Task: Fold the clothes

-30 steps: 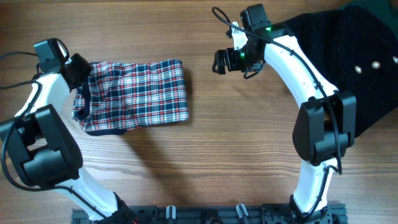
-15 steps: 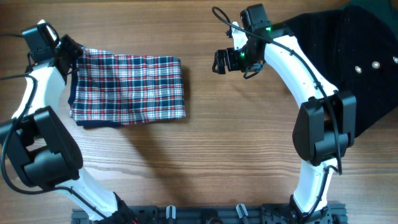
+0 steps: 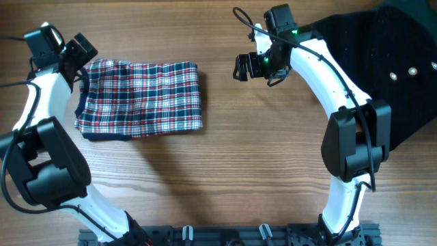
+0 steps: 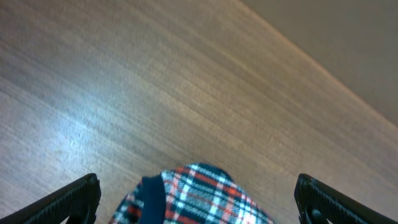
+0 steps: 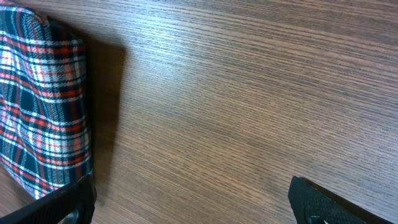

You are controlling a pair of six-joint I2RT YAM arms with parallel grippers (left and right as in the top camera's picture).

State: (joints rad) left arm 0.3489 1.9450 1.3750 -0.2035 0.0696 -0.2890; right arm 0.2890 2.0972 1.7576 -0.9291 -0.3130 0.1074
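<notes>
The clothes, a red, white and navy plaid garment [image 3: 140,99], lie folded into a rough rectangle on the wooden table at the left. My left gripper [image 3: 77,52] hovers at its upper left corner, open, holding nothing. In the left wrist view a plaid corner with navy trim [image 4: 199,196] pokes up between the spread fingers [image 4: 74,200] without touching either. My right gripper [image 3: 242,67] stands open over bare wood, to the right of the garment. In the right wrist view its left finger [image 5: 56,208] is next to the plaid's right edge [image 5: 40,99].
A black garment with small metal studs [image 3: 403,75] covers the table's far right, beside the right arm. Dark green fabric [image 3: 410,12] shows at the top right corner. Both arm bases stand at the front edge.
My left gripper drew the garment's left edge out toward the upper left, then opened and let it go. The plaid now lies flatter. The right arm has not moved.
</notes>
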